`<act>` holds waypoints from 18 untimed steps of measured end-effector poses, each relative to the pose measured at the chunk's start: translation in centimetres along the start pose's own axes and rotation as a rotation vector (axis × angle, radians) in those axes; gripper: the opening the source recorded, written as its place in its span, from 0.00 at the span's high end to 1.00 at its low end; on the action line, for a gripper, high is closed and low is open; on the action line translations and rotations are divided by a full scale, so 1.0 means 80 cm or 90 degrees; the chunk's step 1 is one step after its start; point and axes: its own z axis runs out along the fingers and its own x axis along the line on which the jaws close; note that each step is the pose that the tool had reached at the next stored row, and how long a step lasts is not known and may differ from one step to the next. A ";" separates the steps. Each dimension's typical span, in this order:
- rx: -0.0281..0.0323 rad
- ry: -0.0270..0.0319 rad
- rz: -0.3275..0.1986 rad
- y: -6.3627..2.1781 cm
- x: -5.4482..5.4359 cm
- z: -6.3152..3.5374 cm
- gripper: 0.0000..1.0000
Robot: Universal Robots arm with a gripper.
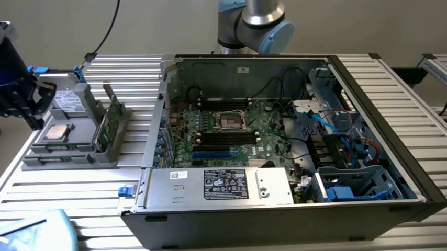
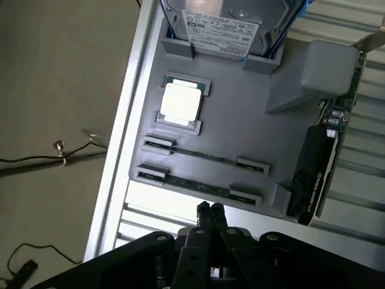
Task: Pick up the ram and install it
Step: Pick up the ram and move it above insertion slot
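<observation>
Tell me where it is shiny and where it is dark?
Wrist view: light bounces off the square chip and the metal table, washing them white. Exterior view: the walls of the computer case shade its inside, so the big green board looks dim.

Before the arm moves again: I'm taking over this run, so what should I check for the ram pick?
1. Hand empty: ok, shut on nothing.
2. Hand open for a grasp: not ok, shut.
3. Ram available: ok, two sticks stand on edge in the gray tray, the nearer ram stick and the farther ram stick.
4. Hand lined up over a stick: cannot tell; it sits close to the nearer ram stick in the wrist view.
5. Computer case open: ok.
6. Black memory slots free: ok, they look empty.
</observation>
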 end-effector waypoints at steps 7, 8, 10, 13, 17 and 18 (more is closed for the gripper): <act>0.0056 0.0040 -0.081 0.000 0.000 0.003 0.89; 0.0063 0.0046 -0.092 0.000 0.000 0.004 0.89; 0.0071 0.0055 -0.115 0.000 0.000 0.004 0.89; 0.0070 0.0063 -0.150 0.000 0.000 0.004 0.89; 0.0055 0.0069 -0.197 0.000 0.000 0.005 0.89; 0.0049 0.0069 -0.208 0.000 0.000 0.005 0.89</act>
